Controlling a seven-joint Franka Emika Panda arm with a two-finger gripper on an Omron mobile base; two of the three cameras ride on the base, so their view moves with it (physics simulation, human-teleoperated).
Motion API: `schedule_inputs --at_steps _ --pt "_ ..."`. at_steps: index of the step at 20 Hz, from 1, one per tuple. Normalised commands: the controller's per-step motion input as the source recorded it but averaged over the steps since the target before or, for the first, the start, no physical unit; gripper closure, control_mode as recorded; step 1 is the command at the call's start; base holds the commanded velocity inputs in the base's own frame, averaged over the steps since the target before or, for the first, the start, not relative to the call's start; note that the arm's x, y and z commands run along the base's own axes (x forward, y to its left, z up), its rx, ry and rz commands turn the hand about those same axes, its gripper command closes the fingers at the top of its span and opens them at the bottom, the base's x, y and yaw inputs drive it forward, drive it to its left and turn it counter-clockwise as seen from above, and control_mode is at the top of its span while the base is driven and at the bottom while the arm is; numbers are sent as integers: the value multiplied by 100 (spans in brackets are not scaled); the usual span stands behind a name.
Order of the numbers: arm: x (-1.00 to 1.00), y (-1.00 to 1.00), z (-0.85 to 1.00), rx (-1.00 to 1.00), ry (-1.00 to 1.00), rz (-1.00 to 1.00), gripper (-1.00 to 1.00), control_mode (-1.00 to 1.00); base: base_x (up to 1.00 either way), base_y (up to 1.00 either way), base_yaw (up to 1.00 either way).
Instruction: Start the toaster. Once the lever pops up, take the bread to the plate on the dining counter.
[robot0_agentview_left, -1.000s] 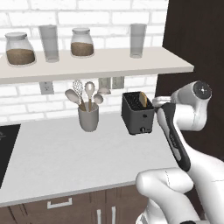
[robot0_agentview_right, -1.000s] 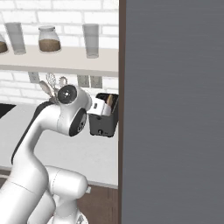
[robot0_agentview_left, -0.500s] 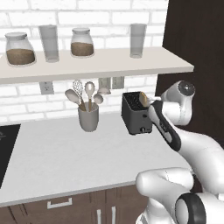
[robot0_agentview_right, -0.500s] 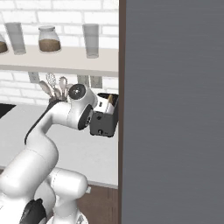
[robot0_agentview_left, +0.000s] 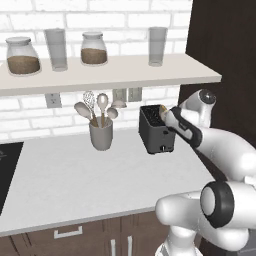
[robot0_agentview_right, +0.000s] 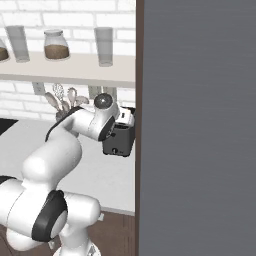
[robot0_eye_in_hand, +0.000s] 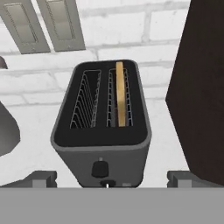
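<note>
The dark toaster (robot0_agentview_left: 156, 134) (robot0_agentview_right: 119, 143) stands on the white worktop (robot0_agentview_left: 75, 175) against the brick wall. In the hand view I look down on the toaster (robot0_eye_in_hand: 101, 140). The bread (robot0_eye_in_hand: 120, 94), a thin tan slice, stands on edge in its right slot, and the left slot is bare. A small knob (robot0_eye_in_hand: 100, 168) sits on the front face. My gripper (robot0_eye_in_hand: 111, 178) (robot0_agentview_left: 169, 118) hovers just above the toaster's front end, open wide, its fingertips (robot0_eye_in_hand: 42, 177) spread to either side and holding nothing. The plate and the dining counter are out of view.
A grey crock of utensils (robot0_agentview_left: 101, 134) stands left of the toaster. A shelf (robot0_agentview_left: 110, 75) with jars and glasses hangs above. A tall dark cabinet (robot0_agentview_left: 225, 55) rises close on the toaster's right. A black cooktop (robot0_agentview_left: 7, 165) sits at far left.
The arm has reached forward and to the left, bringing the hand from beside the toaster to over its front end. The jaws stayed open. The toaster and bread have not moved.
</note>
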Motion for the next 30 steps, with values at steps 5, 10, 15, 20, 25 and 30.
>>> schedule_inputs --at_steps 5,10,15,20,25,30 --pt "38 -1 -25 0 0 1 -100 -100 0 0 0" --pt "38 -2 -11 0 0 0 -100 -100 0 0 0" --pt "28 0 -18 0 0 0 -100 -100 0 0 0" --pt "6 -4 -24 0 0 0 -100 -100 0 0 0" --pt "12 -15 -17 0 -1 0 -100 -100 0 0 0" --pt "22 -5 -16 0 0 0 -100 -100 0 0 0"
